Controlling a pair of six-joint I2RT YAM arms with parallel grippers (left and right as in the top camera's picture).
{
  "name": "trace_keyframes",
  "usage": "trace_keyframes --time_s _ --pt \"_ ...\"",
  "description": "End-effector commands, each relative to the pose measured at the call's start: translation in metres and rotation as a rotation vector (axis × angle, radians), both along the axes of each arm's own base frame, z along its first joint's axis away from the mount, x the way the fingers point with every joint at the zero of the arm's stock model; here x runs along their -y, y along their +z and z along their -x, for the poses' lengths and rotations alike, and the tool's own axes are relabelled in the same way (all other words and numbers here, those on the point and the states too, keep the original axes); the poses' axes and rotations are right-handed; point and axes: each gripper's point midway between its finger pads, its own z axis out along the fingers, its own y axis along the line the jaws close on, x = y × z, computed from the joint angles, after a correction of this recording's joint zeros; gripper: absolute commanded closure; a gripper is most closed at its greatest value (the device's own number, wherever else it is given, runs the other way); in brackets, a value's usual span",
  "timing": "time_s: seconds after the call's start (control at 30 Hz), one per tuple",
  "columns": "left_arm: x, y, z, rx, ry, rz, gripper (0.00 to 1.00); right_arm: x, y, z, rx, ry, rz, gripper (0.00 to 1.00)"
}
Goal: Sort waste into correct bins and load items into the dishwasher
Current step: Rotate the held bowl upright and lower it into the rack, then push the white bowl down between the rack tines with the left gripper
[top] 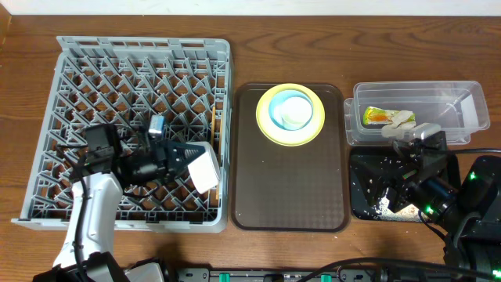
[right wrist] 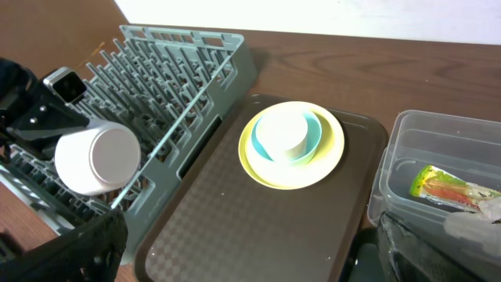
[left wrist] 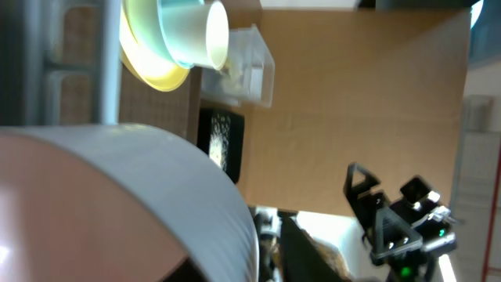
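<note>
The left gripper (top: pixel 190 157) reaches over the grey dish rack (top: pixel 94 70) with a white cup (top: pixel 205 171) at its fingertips. The cup is tipped on its side at the rack's right edge, near the front corner. The claw is still pinching the cup. If released here, the cup might roll over the rim onto the brown tray (top: pixel 290 196). The right gripper (top: pixel 395 188) gapes empty above the black tray (top: pixel 364 207).
</note>
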Motion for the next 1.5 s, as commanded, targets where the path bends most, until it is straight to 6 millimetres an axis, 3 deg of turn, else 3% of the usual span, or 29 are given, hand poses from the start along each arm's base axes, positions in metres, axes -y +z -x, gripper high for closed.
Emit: trace_keyframes --time_s 0.0,0.13,0.4,0.63,0.93,1.07,1.2,1.27,1.47 --pt "-0.01 -0.005 -0.003 -0.019 0.04 -0.003 0.73 -0.002 0.005 0.002 0.019 0.012 0.011 0.01" --pt "-0.024 -0.019 -0.007 -0.047 0.096 -0.085 0.67 -0.002 0.005 0.002 0.019 0.012 0.011 0.01" --pt "-0.056 -0.041 -0.005 -0.144 0.223 -0.218 0.67 -0.002 0.005 0.002 0.019 0.012 0.011 0.01" --pt "-0.074 -0.022 0.0 -0.118 0.301 -0.287 0.61 -0.002 0.005 0.002 0.019 0.012 0.011 0.01" --pt "-0.116 -0.006 0.02 -0.137 0.456 -0.704 0.59 -0.002 0.005 0.002 0.019 0.012 0.011 0.01" --pt "-0.108 0.011 0.033 -0.114 0.478 -0.715 0.73 -0.002 0.005 0.002 0.019 0.012 0.011 0.01" --pt "-0.088 0.014 0.049 -0.114 0.422 -0.712 0.81 -0.002 0.005 0.002 0.019 0.012 0.011 0.01" --pt "-0.076 0.014 0.054 -0.103 0.373 -0.714 0.92 -0.002 0.005 0.002 0.019 0.012 0.011 0.01" --pt "-0.054 0.007 0.058 -0.074 0.248 -0.77 0.92 -0.002 0.005 0.002 0.019 0.012 0.011 0.01"
